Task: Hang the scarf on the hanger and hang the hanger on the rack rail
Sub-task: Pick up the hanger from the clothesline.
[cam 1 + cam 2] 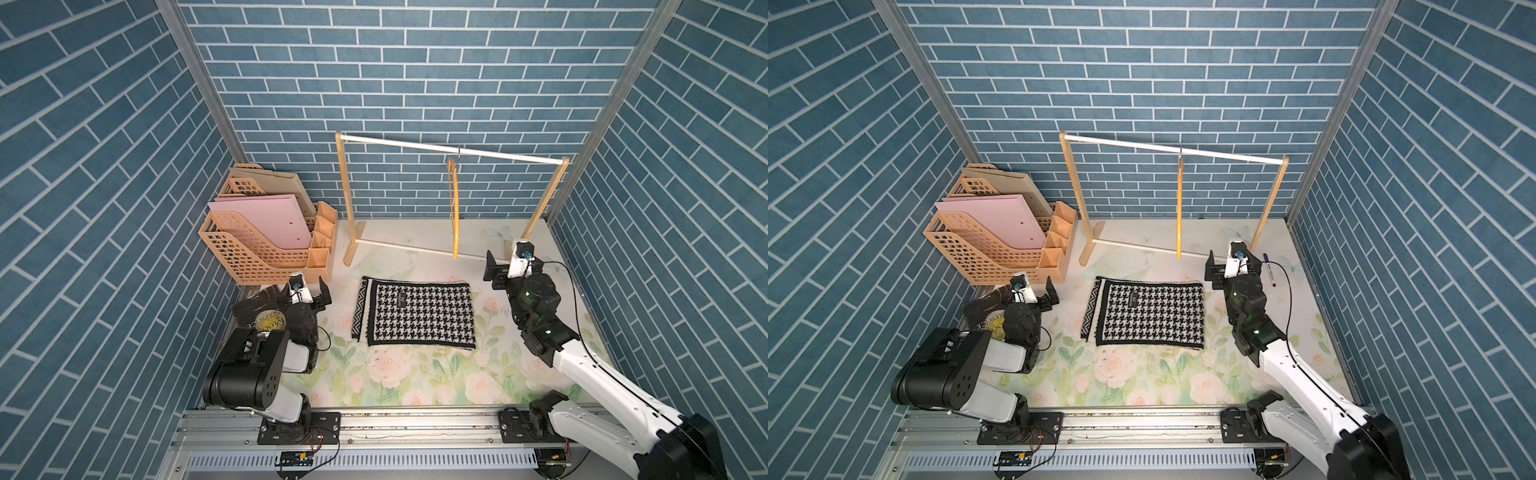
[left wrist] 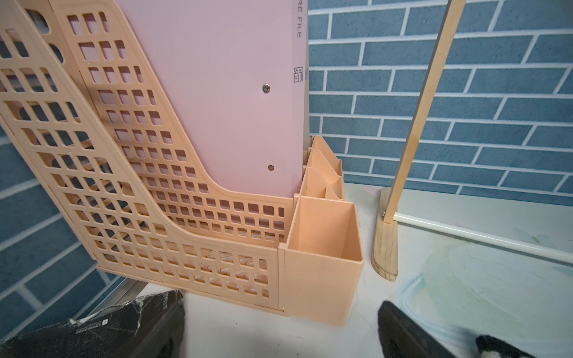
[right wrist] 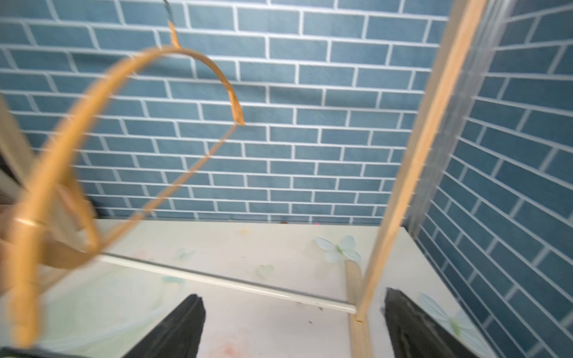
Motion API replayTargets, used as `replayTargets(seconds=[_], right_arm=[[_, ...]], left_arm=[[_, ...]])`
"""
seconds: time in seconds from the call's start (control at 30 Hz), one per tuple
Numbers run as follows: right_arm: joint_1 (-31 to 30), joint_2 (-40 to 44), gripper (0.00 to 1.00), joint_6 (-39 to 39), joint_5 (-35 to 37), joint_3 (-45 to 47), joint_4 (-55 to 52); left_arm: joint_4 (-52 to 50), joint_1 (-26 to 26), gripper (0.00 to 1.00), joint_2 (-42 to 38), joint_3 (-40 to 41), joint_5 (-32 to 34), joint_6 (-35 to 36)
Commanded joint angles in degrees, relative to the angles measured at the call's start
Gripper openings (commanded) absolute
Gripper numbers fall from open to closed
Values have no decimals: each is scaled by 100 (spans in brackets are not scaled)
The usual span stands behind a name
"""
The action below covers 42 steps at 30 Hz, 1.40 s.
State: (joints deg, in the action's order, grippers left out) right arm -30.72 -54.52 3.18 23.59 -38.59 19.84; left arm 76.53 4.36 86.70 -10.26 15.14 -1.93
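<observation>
Scarf (image 1: 415, 313) lies flat and folded at the ctr of the floral table (image 1: 415, 382), houndstooth side up. A chevron strip shows along its 9 o'clock edge and a small dark label sits near the 12 o'clock edge, same in both top views. It is on the table, not on the hanger (image 1: 454, 208) and well apart from it. Hanger is at approx 1 o'clock from the scarf, hooked on the top white rod of the wooden rack (image 1: 399, 143). It hangs edge-on to the top cams, w/ its low end near the rack's bottom rod. In the R wrist view the hanger (image 3: 214, 66) is motion-blurred, curve + lower bar only. Left gripper (image 1: 307, 291) is at 9 o'clock of the scarf, near but not touching it; claw wide apart, nothing betw the fingers (image 2: 400, 328), facing the peach file organizer (image 2: 192, 235) and pink folder (image 2: 223, 93). The organizer is at 10 o'clock of the scarf, against the back-left corner. Black printed book (image 1: 255, 305) lies under the L arm. Right gripper (image 1: 1231, 264) is at 2 o'clock of the scarf, by the rack's R leg; claw apart, nothing gripped, table visible betw the fingers (image 3: 186, 325). In a top view a pen (image 1: 1268, 270) lies just beside the R gripper at 3 o'clock.
</observation>
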Motion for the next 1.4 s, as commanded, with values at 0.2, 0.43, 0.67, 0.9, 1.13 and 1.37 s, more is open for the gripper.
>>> replayTargets(seconds=[0.2, 0.43, 0.67, 0.9, 1.13, 1.37], right_arm=[[-1474, -1186, 93, 215, 505, -2967, -2963], [-1607, -2686, 94, 87, 1020, -4328, -3415], [-1530, -3171, 95, -138, 1561, -4879, -3481], [-1209, -2993, 94, -80, 1278, -4672, -3485], [-578, -2943, 89, 229, -473, -4102, -3159], [-562, -2851, 82, 283, -754, -3700, -3174]], left_arm=[[-1198, 64, 100, -808, -337, 484, -24], [-4831, 565, 100, -2126, -1615, 1511, -698], [-5979, 1457, 100, -2080, -1877, 2348, -1260], [-6243, 1898, 100, -1751, -2280, 2550, -1383], [-6663, 2286, 100, -1460, -2619, 3207, -1518], [-6925, 2467, 100, -1447, -2852, 3436, -1630]])
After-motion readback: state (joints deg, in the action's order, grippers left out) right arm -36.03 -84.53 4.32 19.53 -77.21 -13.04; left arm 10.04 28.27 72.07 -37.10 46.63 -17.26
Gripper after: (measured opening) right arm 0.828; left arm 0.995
